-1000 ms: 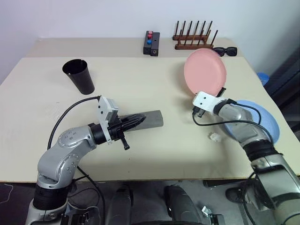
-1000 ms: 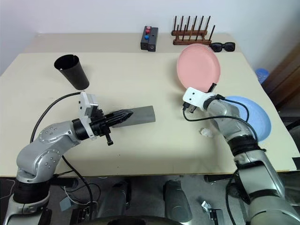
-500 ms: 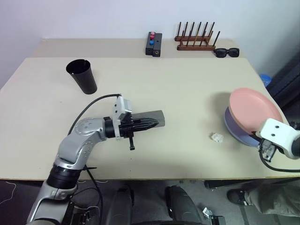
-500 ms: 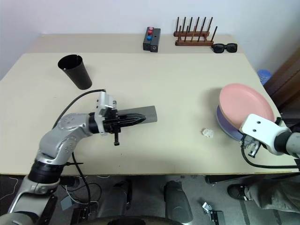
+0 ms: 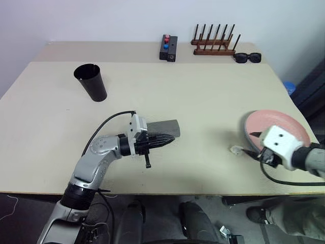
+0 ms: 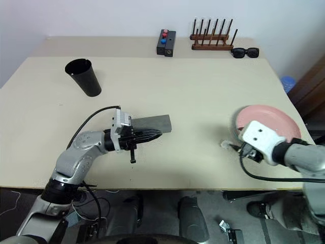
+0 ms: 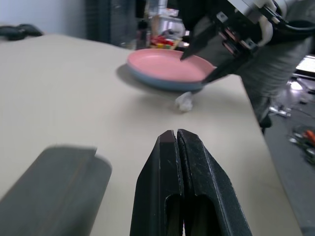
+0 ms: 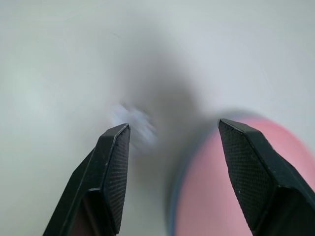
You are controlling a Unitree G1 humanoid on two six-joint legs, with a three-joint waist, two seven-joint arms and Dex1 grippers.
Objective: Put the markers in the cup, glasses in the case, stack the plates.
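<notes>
A beige table [image 5: 203, 96] stands against a pale wall, its far side carrying a narrower raised strip.

The left gripper [image 5: 170, 140] has its two black fingers pressed tight together with nothing between them; it lies level over the table, pointing toward the robot's right. Just beyond it, on its far side, lies one grey case [image 5: 165, 127], closed and flat, its long axis running left to right with a slight rise toward the right end. In the left wrist view the case [image 7: 54, 191] sits beside the closed fingers [image 7: 179, 196].

The right gripper [image 8: 170, 172] has its fingers about half open and holds nothing. It hangs at the near right edge of the table, aimed down and toward the left, at the rim of the plates. There are two plates, stacked: the salmon pink plate [image 5: 277, 127] lies on top of the light blue plate [image 7: 157, 83], of which only a thin rim shows beneath. One small white crumpled scrap [image 5: 236, 150] lies on the table just left of the stack.

One black cup [image 5: 91, 81] stands upright at the far left, its wider rim up, well apart from both grippers. On the far strip are one small black box with coloured buttons [image 5: 168, 47], one wooden peg rack [image 5: 213, 43] and one pair of black sunglasses [image 5: 248, 57].
</notes>
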